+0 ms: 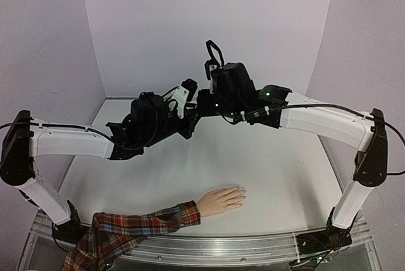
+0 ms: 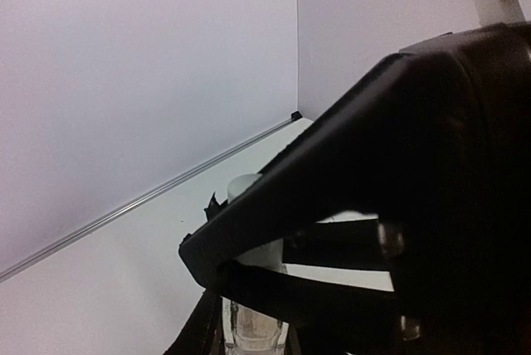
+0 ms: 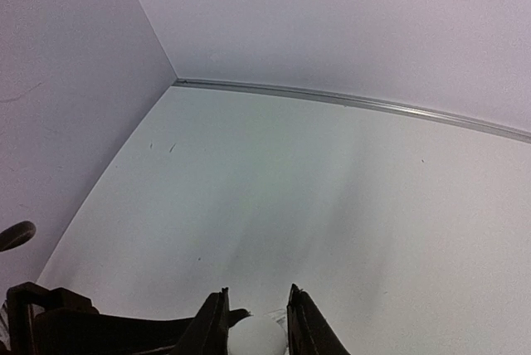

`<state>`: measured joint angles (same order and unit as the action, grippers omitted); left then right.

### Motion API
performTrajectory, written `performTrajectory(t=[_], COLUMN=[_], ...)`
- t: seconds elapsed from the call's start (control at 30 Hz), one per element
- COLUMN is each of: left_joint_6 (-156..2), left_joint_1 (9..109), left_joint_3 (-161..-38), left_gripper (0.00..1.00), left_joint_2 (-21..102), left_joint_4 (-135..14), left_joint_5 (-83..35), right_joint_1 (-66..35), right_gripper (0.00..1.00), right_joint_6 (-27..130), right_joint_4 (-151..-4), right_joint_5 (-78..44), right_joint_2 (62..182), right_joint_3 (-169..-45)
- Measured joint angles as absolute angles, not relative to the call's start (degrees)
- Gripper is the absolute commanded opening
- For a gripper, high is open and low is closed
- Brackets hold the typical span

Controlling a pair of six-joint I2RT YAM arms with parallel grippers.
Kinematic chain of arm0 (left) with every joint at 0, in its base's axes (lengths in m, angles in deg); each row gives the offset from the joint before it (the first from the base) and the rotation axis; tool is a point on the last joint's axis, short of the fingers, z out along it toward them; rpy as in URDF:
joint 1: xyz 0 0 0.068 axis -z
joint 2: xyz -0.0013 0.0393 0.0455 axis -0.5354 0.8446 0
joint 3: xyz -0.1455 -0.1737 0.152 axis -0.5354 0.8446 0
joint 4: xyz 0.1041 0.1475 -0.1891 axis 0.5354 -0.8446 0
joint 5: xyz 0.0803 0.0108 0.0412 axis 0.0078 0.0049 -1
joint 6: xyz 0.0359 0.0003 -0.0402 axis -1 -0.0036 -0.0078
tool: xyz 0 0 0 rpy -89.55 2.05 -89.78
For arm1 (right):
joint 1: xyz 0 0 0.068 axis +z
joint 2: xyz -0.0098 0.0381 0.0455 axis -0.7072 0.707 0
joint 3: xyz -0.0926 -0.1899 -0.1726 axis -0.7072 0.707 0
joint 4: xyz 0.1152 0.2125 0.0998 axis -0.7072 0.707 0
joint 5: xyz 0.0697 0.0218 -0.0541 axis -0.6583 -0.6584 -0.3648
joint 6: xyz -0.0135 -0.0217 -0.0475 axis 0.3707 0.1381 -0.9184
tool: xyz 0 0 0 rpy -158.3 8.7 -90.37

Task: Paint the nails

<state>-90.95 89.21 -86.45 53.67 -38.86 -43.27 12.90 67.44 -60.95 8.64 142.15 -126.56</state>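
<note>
The pale mannequin hand in a red plaid sleeve lies palm down near the table's front edge. Its nails are too small to make out. Both grippers meet high above the table's middle, well away from the hand. My left gripper is shut on a small clear bottle, holding it upright. The bottle's white cap sits between the fingers of my right gripper, which have closed against its sides. In the top view the arms hide the bottle.
The white table is walled by pale panels at the back and both sides. A metal rail runs along the front edge, beside the two arm bases.
</note>
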Motion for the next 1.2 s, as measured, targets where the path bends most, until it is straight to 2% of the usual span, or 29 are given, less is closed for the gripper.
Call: performTrajectory(t=[0.13,0.23,0.4,0.5,0.53,0.6,0.7,0.73,0.8,0.83,1.07,1.2], left_joint_6=[-89.8,-88.0,-76.3,-70.8,-70.5,-71.4,-73.6,-74.3,-76.0,-76.8,-83.1,-85.2], left_joint_1=[88.9,87.0,78.5,76.3,75.9,75.6,75.7,75.6,75.4,75.5,81.9,86.5], left_joint_3=[-85.2,-82.8,-78.9,-79.9,-80.6,-81.4,-81.6,-81.6,-82.0,-82.2,-82.4,-83.4], left_gripper=[0.00,0.00,0.00,0.00,0.00,0.00,0.00,0.00,0.00,0.00,0.00,0.00], left_joint_2=[52.8,50.8,49.8,51.4,51.8,51.9,51.8,51.6,51.1,50.9,49.9,50.5], left_joint_4=[-38.2,-37.7,-28.1,-23.7,-24.0,-26.1,-29.5,-30.9,-33.6,-34.5,-36.9,-37.3], left_joint_5=[-40.3,-31.6,6.6,20.9,23.6,25.2,21.7,19.3,11.0,6.6,-21.4,-32.1], right_joint_1=[12.9,12.1,6.7,5.4,5.2,5.0,4.9,4.7,4.4,4.3,5.2,8.9], right_gripper=[0.00,0.00,0.00,0.00,0.03,0.23,0.49,0.54,0.70,0.74,0.72,0.65], right_joint_6=[63.8,58.3,47.3,44.9,44.2,43.8,44.0,44.5,47.1,48.1,61.8,68.4], right_joint_4=[-62.2,-64.7,-70.1,-71.8,-72.3,-73.2,-74.2,-74.2,-73.5,-73.1,-71.7,-69.5], right_joint_5=[7.7,0.0,-31.8,-43.1,-45.2,-46.7,-43.9,-42.0,-36.8,-33.9,-17.3,-8.5], right_joint_2=[140.9,137.1,128.9,127.8,127.6,127.5,127.2,126.8,126.0,125.8,125.8,127.6], right_joint_3=[-124.8,-119.5,-110.1,-108.9,-108.5,-107.7,-106.1,-105.4,-104.1,-103.8,-104.4,-109.3])
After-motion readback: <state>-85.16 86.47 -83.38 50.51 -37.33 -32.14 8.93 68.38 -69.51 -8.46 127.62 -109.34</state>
